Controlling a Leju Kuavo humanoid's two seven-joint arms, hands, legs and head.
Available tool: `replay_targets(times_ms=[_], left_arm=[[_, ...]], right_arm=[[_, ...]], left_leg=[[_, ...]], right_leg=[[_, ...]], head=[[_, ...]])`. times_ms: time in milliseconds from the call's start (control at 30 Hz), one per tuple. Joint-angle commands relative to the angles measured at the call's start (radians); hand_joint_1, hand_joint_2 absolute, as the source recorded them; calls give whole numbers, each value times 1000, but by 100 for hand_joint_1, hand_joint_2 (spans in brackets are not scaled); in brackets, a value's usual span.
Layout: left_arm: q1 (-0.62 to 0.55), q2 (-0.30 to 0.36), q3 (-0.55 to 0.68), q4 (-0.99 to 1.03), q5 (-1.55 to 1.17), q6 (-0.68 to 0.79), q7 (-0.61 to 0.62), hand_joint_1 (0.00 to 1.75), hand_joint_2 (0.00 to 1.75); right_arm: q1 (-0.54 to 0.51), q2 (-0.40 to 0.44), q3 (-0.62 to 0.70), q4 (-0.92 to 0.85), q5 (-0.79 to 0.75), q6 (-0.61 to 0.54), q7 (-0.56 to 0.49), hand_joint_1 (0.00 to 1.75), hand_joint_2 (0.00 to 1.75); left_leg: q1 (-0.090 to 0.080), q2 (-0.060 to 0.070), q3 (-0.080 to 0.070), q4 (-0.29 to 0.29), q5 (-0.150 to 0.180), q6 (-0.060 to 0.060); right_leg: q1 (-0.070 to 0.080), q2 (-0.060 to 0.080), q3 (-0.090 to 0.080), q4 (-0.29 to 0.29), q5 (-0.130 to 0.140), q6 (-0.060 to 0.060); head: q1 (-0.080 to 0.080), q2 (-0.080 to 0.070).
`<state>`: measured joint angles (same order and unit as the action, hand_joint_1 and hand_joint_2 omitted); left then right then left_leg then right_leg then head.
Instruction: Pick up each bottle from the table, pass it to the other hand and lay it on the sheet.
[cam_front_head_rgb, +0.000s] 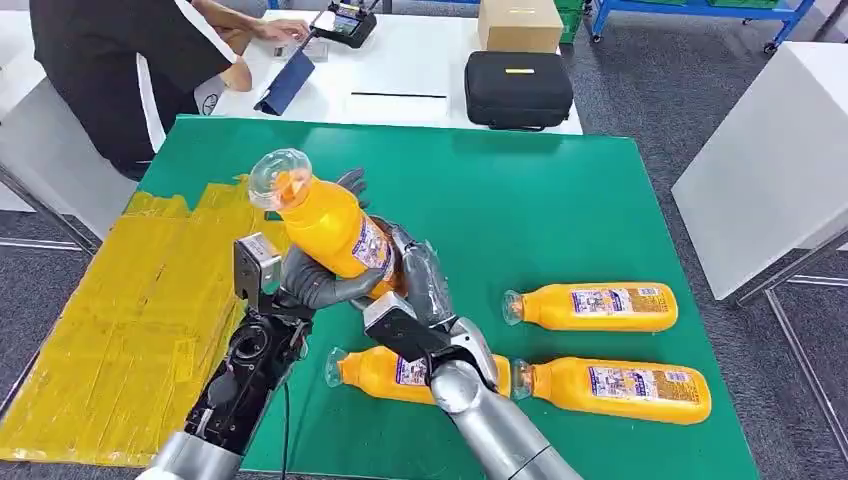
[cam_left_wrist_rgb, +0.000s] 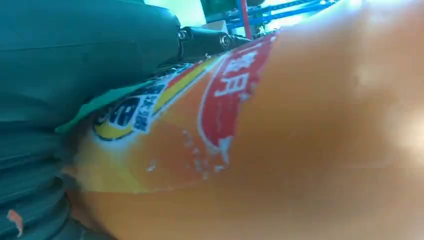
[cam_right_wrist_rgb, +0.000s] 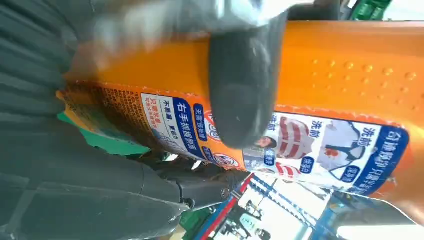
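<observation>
Above green table (cam_front_head_rgb: 560, 200), tilted bottle (cam_front_head_rgb: 325, 225), cap up-left.

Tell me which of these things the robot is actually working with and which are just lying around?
In the job: held bottle, gripped by right robot hand, with left robot hand open at it; three bottles on the table; yellow sheet.

Lying about: black case, cardboard box, tablet.

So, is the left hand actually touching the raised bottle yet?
Touching. In the head view the left hand is open against the raised orange bottle; the right hand holds it from the other side.
</observation>
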<state>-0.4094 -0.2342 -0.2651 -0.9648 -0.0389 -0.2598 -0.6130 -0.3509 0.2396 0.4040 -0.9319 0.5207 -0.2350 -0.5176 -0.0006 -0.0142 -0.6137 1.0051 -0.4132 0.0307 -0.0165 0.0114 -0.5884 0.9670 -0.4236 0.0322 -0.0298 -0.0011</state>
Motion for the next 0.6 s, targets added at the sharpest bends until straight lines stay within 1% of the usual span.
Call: replay_targets(times_ms=[33,167,200,233,367,400,600], left_arm=[[-42,6,46,18,50,-1,23,0,175],[-43,4,46,17,50,-1,23,0,175],[-42,5,44,16,52,-2,25,0,175],[-43,5,44,16,52,-2,25,0,175],[-45,6,45,20,55,-1,25,0,175],[-46,6,46,21,57,-1,25,0,175],[-39,7,59,9,78,-1,14,0,175]], right_arm=[[-29,4,69,186,15,-8,-11,175,175],[-31,3,69,185,15,-8,-11,175,175],[-30,2,66,180,14,-7,-7,175,175],[-29,1,64,179,13,-9,-5,175,175],[-29,0,59,182,13,-13,-1,175,175],[-30,-1,58,185,14,-14,0,175,175],[-41,2,48,214,12,-17,-1,175,175]], left_leg=[[1,1,4,-1,-2,-2],[1,0,3,0,-1,-1],[1,1,5,0,-2,-2],[1,0,2,0,-1,-1],[1,1,6,0,-3,-2],[1,0,2,0,-1,-1],[1,1,5,0,-3,-2]], right_leg=[[1,-1,4,-1,-1,-2],[1,-1,3,-1,-1,-1],[1,-1,5,0,-2,-2],[1,-1,2,-1,-1,-1],[1,-1,6,0,-3,-2],[1,-1,3,-1,-1,-2],[1,-1,5,0,-2,-2]], head=[[0,0],[0,0],[0,0],[0,0],[0,0],[0,0],[0,0]])
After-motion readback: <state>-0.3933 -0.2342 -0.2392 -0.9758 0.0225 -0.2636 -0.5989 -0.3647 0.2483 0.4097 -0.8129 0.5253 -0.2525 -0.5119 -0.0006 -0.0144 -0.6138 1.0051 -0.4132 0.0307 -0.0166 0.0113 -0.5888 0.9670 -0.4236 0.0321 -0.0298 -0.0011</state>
